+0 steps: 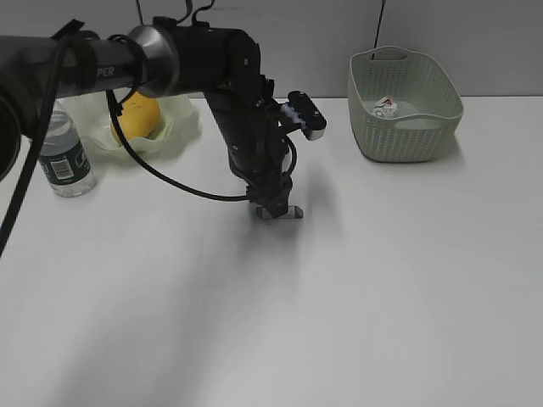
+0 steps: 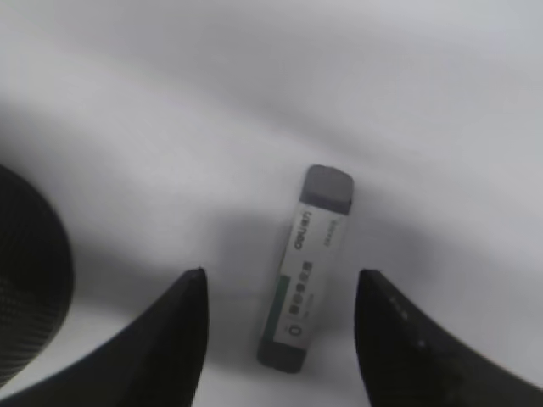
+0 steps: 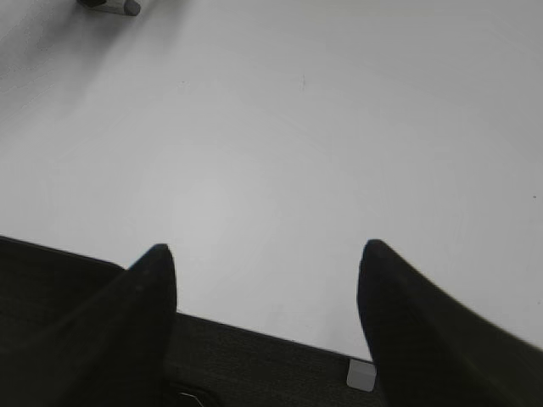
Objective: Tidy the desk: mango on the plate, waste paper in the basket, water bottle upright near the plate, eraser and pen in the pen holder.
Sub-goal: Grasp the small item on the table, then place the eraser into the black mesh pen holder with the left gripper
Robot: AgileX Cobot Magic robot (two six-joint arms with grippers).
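A white-sleeved eraser point(image 2: 316, 263) with grey ends lies flat on the desk point(image 1: 382, 297). My left gripper point(image 2: 282, 278) is open, with a jaw on each side of the eraser and apart from it. In the exterior view the left gripper point(image 1: 273, 206) points down at the eraser point(image 1: 288, 214) mid-desk. The mango point(image 1: 140, 119) lies on the plate point(image 1: 180, 129). The water bottle point(image 1: 64, 153) stands upright beside the plate. The waste paper point(image 1: 386, 108) is in the basket point(image 1: 405, 127). The pen holder point(image 2: 25, 280) shows at the left wrist view's left edge. My right gripper point(image 3: 263, 254) is open and empty. The pen is out of view.
The right gripper hangs over the desk's near edge, with a dark surface point(image 3: 254, 365) and a small pale tab point(image 3: 362, 374) below it. The left arm point(image 1: 212, 68) spans from the left edge to mid-desk, and hides the pen holder in the exterior view.
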